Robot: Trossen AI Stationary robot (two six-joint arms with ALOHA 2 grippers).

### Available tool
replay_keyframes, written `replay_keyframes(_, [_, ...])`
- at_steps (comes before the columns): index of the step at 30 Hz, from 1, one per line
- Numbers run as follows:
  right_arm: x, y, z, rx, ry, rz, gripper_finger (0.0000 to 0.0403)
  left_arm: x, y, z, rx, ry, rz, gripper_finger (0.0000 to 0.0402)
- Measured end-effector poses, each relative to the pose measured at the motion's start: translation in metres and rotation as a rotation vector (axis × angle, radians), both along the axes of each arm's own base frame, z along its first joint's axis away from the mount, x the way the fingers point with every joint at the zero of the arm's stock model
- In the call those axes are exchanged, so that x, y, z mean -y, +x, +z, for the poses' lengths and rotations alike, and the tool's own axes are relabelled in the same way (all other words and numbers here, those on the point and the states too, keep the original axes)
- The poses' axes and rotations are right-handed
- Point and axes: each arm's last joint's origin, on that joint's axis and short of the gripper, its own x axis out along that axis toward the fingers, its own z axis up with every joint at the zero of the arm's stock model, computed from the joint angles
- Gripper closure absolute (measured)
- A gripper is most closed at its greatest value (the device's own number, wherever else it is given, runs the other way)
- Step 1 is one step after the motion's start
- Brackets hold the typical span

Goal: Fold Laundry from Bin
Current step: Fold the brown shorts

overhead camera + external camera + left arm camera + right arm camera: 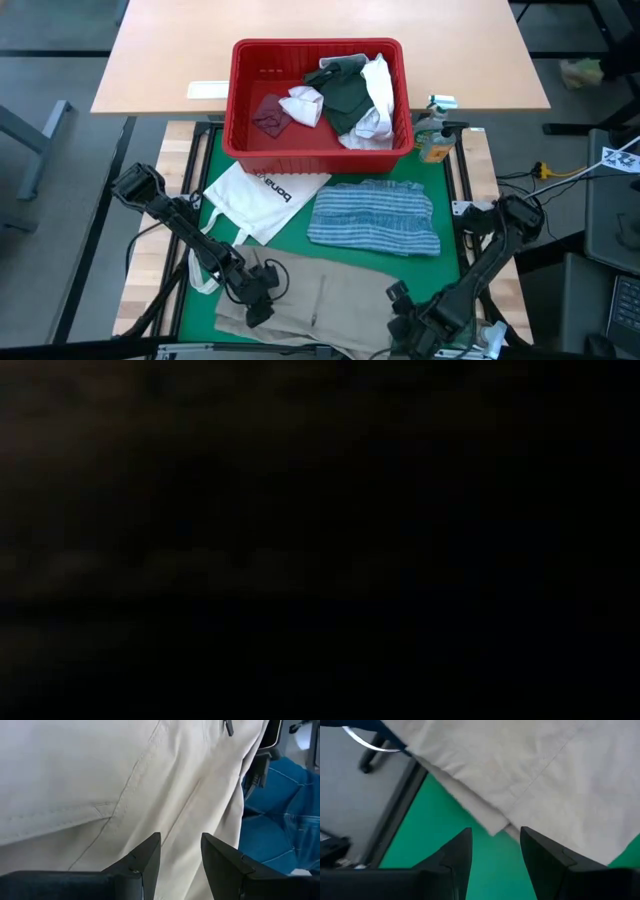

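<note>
White tote bag (258, 198), bottle (435, 140) on green mat (445, 205).

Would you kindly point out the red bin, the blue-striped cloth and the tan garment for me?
red bin (242, 60): high view, on its left rim.
blue-striped cloth (374, 217): high view, middle of the folded piece.
tan garment (330, 290): high view, centre of the spread fabric.

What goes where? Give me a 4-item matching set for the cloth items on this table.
Things:
1. blue-striped cloth
2. tan garment
3. white tote bag
4. maroon piece

Places:
A. inside the red bin, left part
B. front edge of the green mat, between both arms
C. on the mat, just in front of the bin's right half
D. on the mat's left side, lettering facing up

Pairs: 1-C, 2-B, 3-D, 4-A
</note>
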Motion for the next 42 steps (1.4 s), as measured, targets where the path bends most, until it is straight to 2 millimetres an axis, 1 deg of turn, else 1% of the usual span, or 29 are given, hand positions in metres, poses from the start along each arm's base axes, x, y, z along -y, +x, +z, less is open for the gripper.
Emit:
replay_keyframes(3, [0.000, -0.002, -0.009, 0.039, -0.025, 0.045, 0.0237, 0.000, 0.000, 0.000, 0.007, 0.008, 0.008, 0.0265])
replay_keyframes(6, [0.000, -0.001, -0.019, 0.073, -0.007, 0.090, 0.0237, 0.000, 0.000, 0.000, 0.007, 0.008, 0.009, 0.0265])
replay_keyframes(10, [0.003, -0.004, -0.027, 0.064, -0.016, 0.092, 0.0237, 0.000, 0.000, 0.000, 0.007, 0.009, 0.009, 0.0265])
replay_keyframes(19, [0.000, -0.001, -0.026, 0.091, 0.015, 0.087, 0.0235, -0.001, 0.001, 0.000, 0.022, 0.028, 0.030, 0.0265])
replay_keyframes(27, [0.002, -0.001, -0.029, 0.124, -0.027, 0.113, 0.0197, -0.001, 0.001, 0.000, 0.022, 0.028, 0.029, 0.0265])
replay_keyframes(32, [0.004, -0.003, -0.039, 0.139, -0.035, 0.150, 0.0184, -0.001, 0.001, 0.000, 0.022, 0.028, 0.030, 0.0265])
replay_keyframes(38, [0.010, -0.008, -0.055, 0.141, -0.048, 0.206, 0.0183, -0.001, 0.001, 0.000, 0.022, 0.028, 0.030, 0.0265])
replay_keyframes(42, [0.015, -0.006, -0.065, 0.175, -0.032, 0.213, 0.0182, -0.001, 0.001, 0.000, 0.026, 0.034, 0.037, 0.0265])
